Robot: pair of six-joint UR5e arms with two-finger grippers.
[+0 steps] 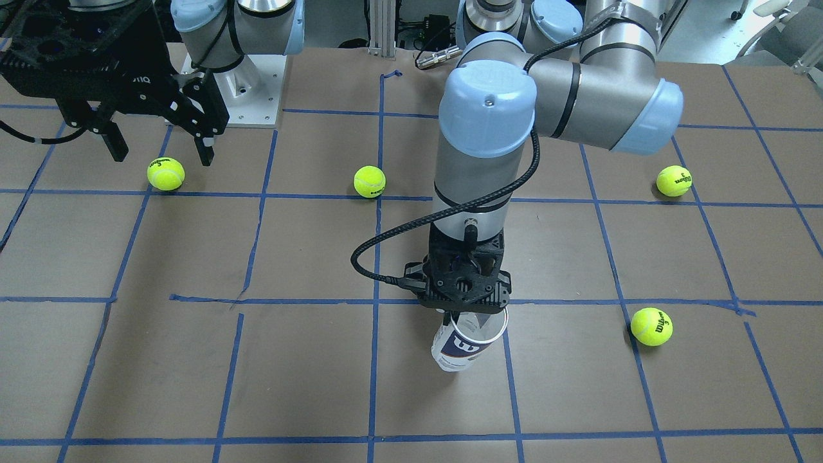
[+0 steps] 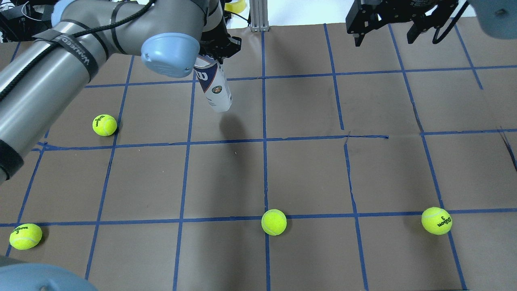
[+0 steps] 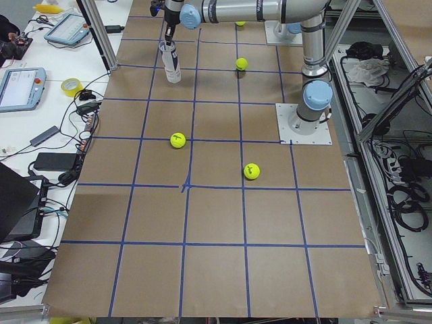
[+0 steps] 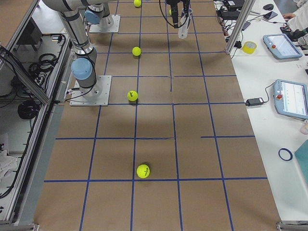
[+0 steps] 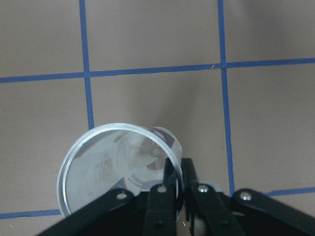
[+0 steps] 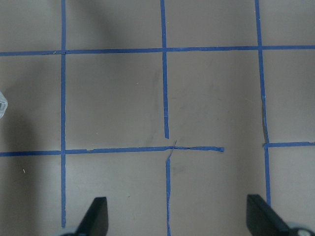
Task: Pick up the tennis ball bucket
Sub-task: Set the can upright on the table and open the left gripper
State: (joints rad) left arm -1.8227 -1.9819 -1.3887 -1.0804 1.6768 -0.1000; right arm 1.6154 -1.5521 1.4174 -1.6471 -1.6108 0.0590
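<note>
1. left claw pinches the rim of the tennis ball tube, one finger inside the open mouth, one outside, jaws drawn close on the thin wall.
2. tube hangs tilted beneath the wrist on the operators' side of the table, mouth up; whether its base has cleared the surface cannot be told.
3. seemingly empty, it should be light, but the clear plastic looks thin, smooth and springy. a rim pinch may slip or let it swing, and a hard squeeze may dent it. across the body would likely hold steadier.
4. glossy white-and-navy label wraps the slim round cylinder.
5. right claw hangs spread wide, holding nothing, well apart.
6. five fuzzy yellow-green tennis balls lie scattered on matte brown paper gridded with blue tape.
</note>
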